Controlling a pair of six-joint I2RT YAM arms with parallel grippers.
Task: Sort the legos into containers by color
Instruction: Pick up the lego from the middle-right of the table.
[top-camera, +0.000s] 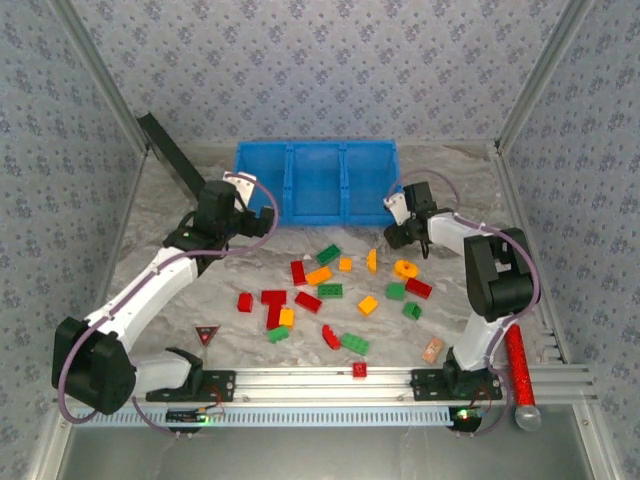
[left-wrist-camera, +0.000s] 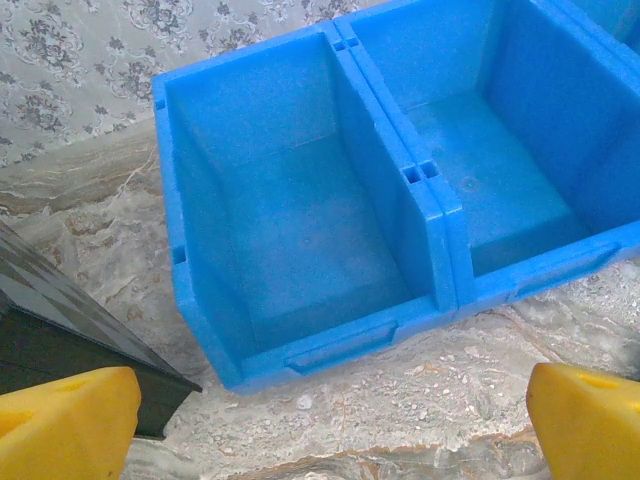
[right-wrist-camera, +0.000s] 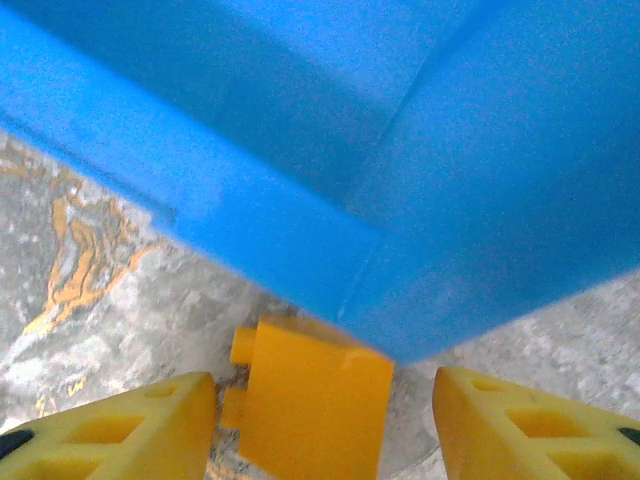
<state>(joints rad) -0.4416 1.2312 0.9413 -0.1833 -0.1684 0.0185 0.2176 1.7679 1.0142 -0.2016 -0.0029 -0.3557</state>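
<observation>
Straddling an orange-yellow brick with the right gripper, jaws apart, just beside the blue tray's corner; probably not clamped yet, though blurred. Light, rigid, slick: pinch flat side walls squarely. Left gripper: spread wide, empty.

Bright, even light, soft shadows beneath the legos, left wrist view sharp, blue tray blurred at the right wrist
</observation>
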